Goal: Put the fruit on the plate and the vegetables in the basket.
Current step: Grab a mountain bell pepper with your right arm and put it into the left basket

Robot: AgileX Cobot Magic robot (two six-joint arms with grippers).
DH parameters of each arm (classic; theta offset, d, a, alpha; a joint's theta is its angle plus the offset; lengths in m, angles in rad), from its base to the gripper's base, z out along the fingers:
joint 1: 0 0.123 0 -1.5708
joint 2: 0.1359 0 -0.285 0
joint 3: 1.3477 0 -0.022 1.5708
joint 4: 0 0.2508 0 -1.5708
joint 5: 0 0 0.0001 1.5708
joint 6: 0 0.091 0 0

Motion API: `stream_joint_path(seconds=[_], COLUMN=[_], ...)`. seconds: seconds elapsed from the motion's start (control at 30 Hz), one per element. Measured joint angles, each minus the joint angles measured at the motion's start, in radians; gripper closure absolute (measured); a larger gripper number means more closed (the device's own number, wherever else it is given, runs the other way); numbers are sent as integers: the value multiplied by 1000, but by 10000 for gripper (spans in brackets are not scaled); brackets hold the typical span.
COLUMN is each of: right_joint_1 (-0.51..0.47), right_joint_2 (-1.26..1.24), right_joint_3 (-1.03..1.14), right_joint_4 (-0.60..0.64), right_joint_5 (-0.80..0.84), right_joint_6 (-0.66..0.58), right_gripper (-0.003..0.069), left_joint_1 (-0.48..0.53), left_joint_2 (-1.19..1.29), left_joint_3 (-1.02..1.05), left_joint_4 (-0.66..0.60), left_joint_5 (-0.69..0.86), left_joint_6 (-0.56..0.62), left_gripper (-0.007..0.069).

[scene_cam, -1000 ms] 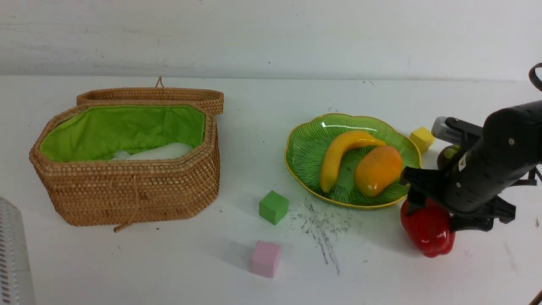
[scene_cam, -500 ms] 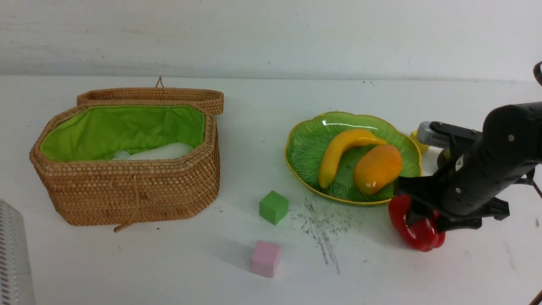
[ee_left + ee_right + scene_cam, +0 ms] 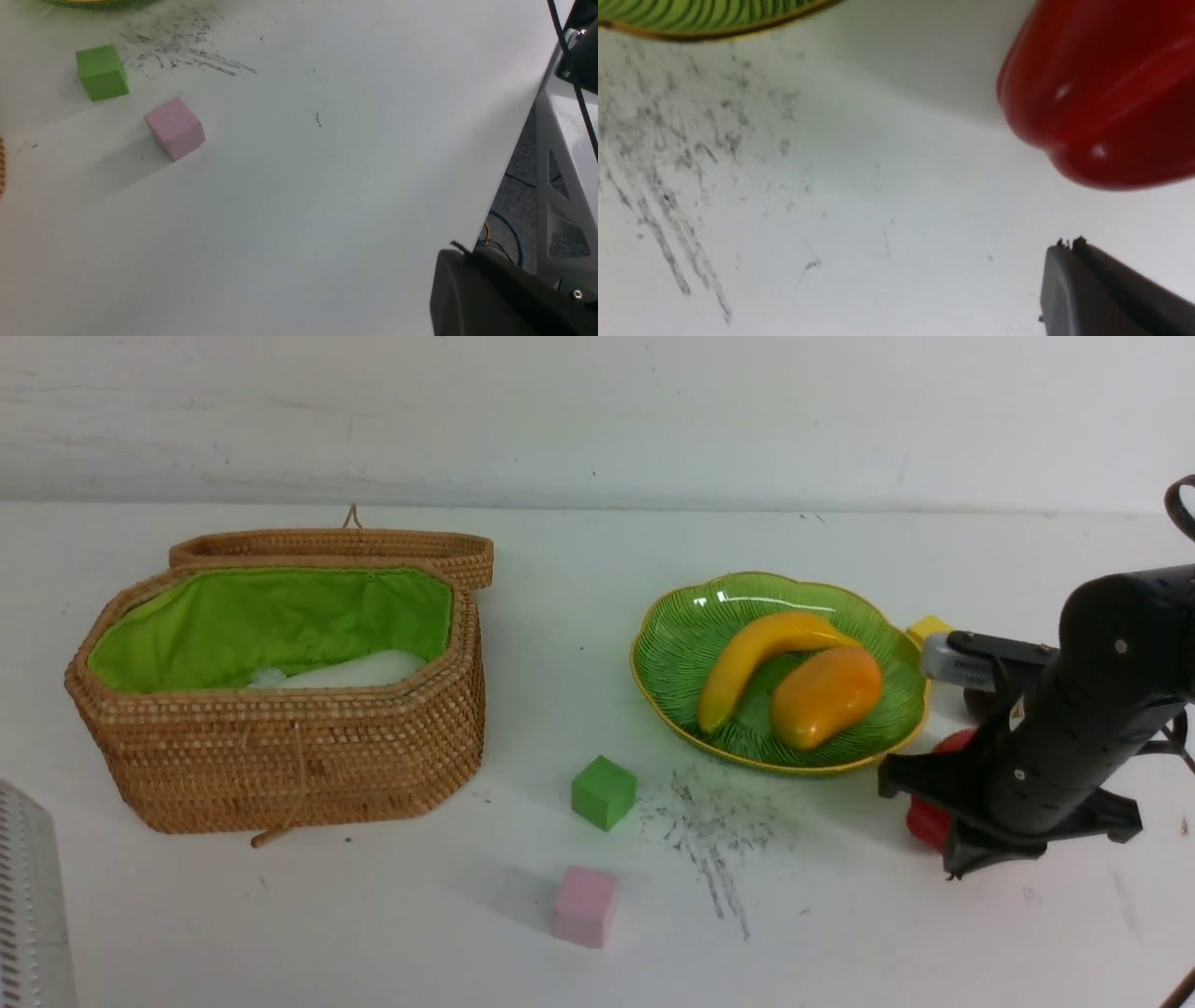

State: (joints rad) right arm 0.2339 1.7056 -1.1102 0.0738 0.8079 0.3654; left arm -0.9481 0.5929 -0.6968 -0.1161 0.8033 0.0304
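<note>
1. Done: banana (image 3: 761,658) and mango (image 3: 826,695) lie on the plate (image 3: 681,644); a white radish (image 3: 345,670) lies in the basket (image 3: 280,775).
2. Outstanding: red pepper (image 3: 1101,93) sits on the table (image 3: 840,915) near the plate, ungripped.
3. Right gripper (image 3: 1069,245): jaws pressed together, empty, beside the pepper. Left gripper (image 3: 460,249): likewise closed, empty.

The front camera looks forward over the whole bench (image 3: 560,933), the left wrist camera looks down on the pink cube (image 3: 174,128) that both views share, and the right one is very near the red pepper (image 3: 1101,93).
</note>
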Motion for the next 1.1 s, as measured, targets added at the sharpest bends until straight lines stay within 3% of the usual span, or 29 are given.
stream_joint_path(seconds=[0.17, 0.27, 0.43, 0.6, 0.67, 0.77, 0.9, 1.1], right_joint_1=[0, 0, 0, -41, -76, -128, -175, -196], right_joint_2=[-55, -90, -99, -75, -54, -27, -7, 41], right_joint_3=[-33, -69, -109, -113, -115, -116, -116, -116], right_joint_4=[19, 17, -48, -149, -151, -99, 31, 68], right_joint_5=[107, 153, 149, 106, 93, 61, -3, -85], right_joint_6=[7, 37, 102, 223, 250, 235, 122, 48], right_gripper=[657, 601, 370, 76, 6, -11, 43, 79], left_joint_1=[0, 0, 0, 0, 0, 0, 0, 0], left_joint_2=[0, 0, 0, 0, 0, 0, 0, 0], left_joint_3=[0, 0, 0, 0, 0, 0, 0, 0], left_joint_4=[-3, -3, -3, -3, -3, -3, -3, -3], left_joint_5=[0, 0, 0, 0, -1, -1, -1, -2], left_joint_6=[0, 0, 0, 0, 0, 1, 24, 31], left_gripper=[620, 620, 620, 620, 620, 620, 618, 618])
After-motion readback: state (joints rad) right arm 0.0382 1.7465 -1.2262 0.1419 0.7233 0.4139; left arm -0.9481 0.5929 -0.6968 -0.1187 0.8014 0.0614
